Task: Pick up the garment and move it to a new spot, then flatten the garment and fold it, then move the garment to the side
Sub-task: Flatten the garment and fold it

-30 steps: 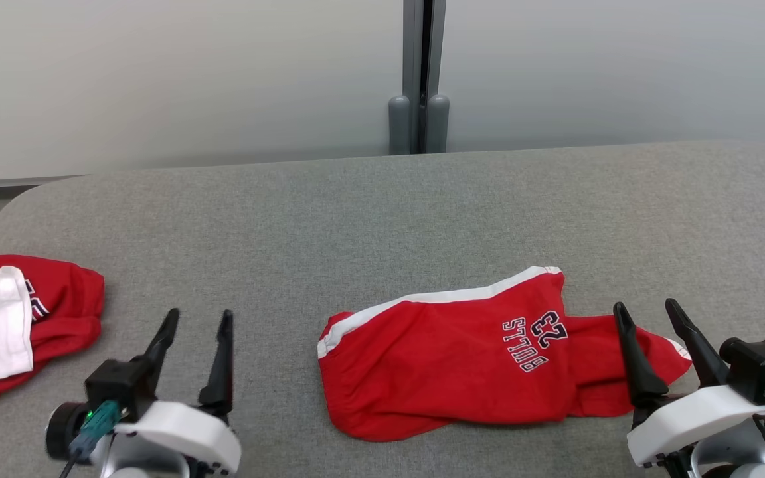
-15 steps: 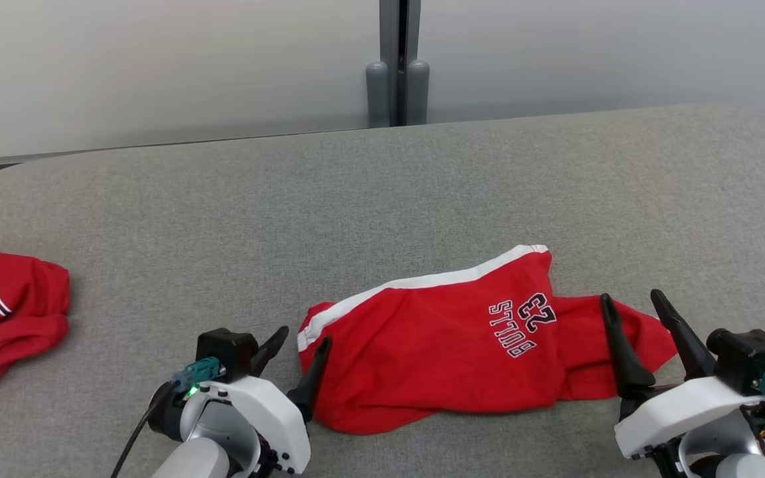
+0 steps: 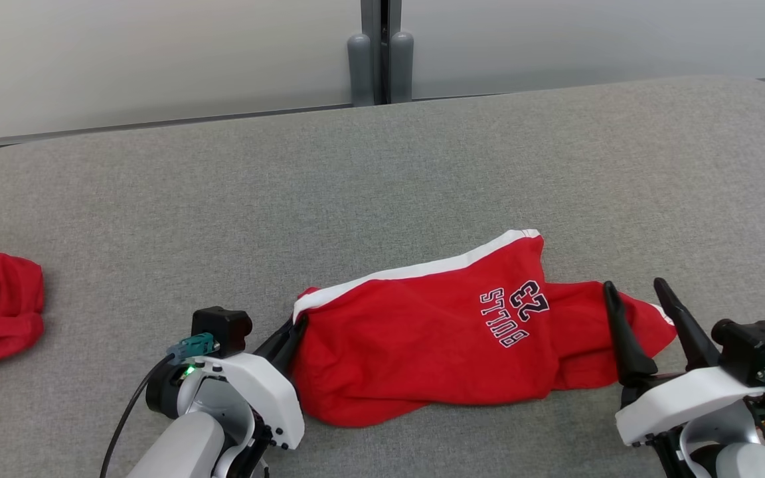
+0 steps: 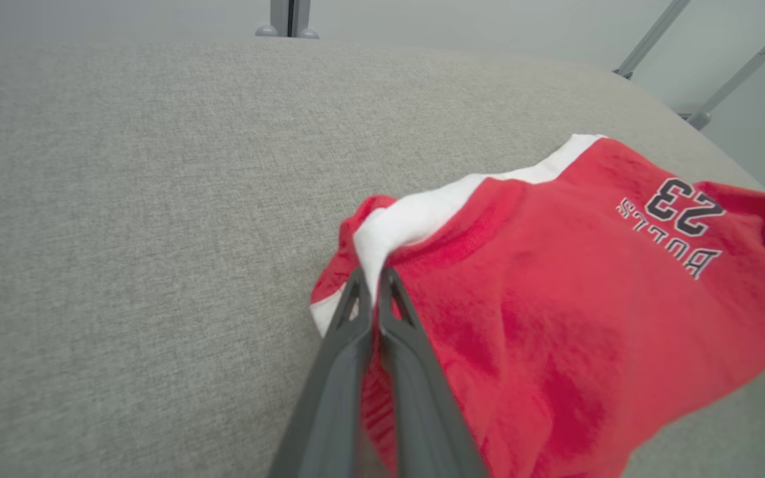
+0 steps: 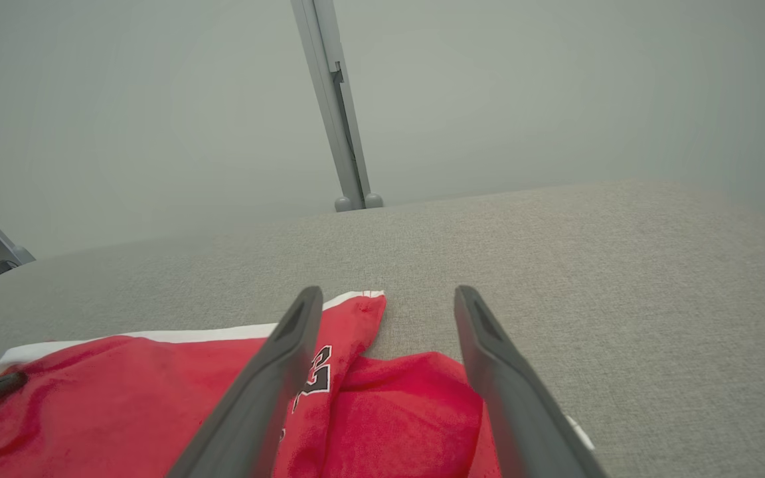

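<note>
Red jersey (image 3: 422, 345) lies mid grey cushion (image 3: 382, 172); left gripper (image 3: 293, 330) is clamped on its white-trimmed corner.
Your right gripper (image 3: 634, 284) hangs spread over the other end: pinch there first, then lift both level.

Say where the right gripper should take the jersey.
Grip the jersey at its bunched right end, coming down from the robot's side. The open right gripper hangs over that fold, and the left gripper is shut on the opposite white-edged corner, so both ends should lift evenly.
</note>
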`<state>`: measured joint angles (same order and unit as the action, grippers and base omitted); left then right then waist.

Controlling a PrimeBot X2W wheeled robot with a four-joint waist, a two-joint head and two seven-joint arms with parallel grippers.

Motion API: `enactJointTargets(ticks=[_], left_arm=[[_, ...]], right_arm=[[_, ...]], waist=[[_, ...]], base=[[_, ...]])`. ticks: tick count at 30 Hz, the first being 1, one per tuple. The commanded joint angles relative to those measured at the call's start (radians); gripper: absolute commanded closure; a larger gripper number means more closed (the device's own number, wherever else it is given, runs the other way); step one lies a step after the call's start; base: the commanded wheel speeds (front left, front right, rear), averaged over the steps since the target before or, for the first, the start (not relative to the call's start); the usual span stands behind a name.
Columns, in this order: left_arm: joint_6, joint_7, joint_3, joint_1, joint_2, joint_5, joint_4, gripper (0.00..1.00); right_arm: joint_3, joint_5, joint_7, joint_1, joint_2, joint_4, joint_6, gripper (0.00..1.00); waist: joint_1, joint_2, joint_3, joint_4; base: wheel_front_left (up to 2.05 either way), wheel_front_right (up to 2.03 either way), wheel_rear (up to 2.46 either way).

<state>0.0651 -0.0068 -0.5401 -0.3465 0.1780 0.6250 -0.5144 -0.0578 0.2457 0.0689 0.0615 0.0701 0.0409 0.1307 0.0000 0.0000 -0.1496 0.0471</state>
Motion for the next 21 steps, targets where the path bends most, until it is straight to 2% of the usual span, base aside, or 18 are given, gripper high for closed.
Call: enactJointTargets(ticks=[1,8,12,16,21], left_arm=[[0.003,-0.008,0.002,-0.015,0.006,-0.007,-0.002,1.0],[-0.014,-0.03,-0.006,-0.045,0.01,-0.031,0.014,1.0],[-0.022,-0.039,-0.015,-0.07,0.003,-0.045,0.037,1.0],[-0.017,-0.046,-0.027,-0.107,-0.01,-0.058,0.056,1.0],[-0.009,-0.066,-0.037,-0.146,-0.027,-0.065,0.05,1.0]], right_arm=[[0.007,0.003,-0.009,0.008,0.002,0.001,0.0,0.0],[0.036,0.024,-0.007,0.086,0.037,0.018,0.0,0.0],[0.035,0.041,0.012,0.176,0.082,0.059,0.0,0.0],[0.012,0.057,0.04,0.291,0.142,0.138,0.0,0.0],[-0.076,0.111,0.099,0.412,0.201,0.291,0.0,0.0]], waist=[[0.0,0.0,-0.001,-0.002],[0.0,0.0,-0.028,-0.024],[0.0,0.0,-0.07,-0.053],[0.0,0.0,-0.122,-0.093],[0.0,0.0,-0.173,-0.132]], base=[[0.0,0.0,0.0],[0.0,0.0,0.0],[0.0,0.0,0.0],[0.0,0.0,0.0],[0.0,0.0,0.0]])
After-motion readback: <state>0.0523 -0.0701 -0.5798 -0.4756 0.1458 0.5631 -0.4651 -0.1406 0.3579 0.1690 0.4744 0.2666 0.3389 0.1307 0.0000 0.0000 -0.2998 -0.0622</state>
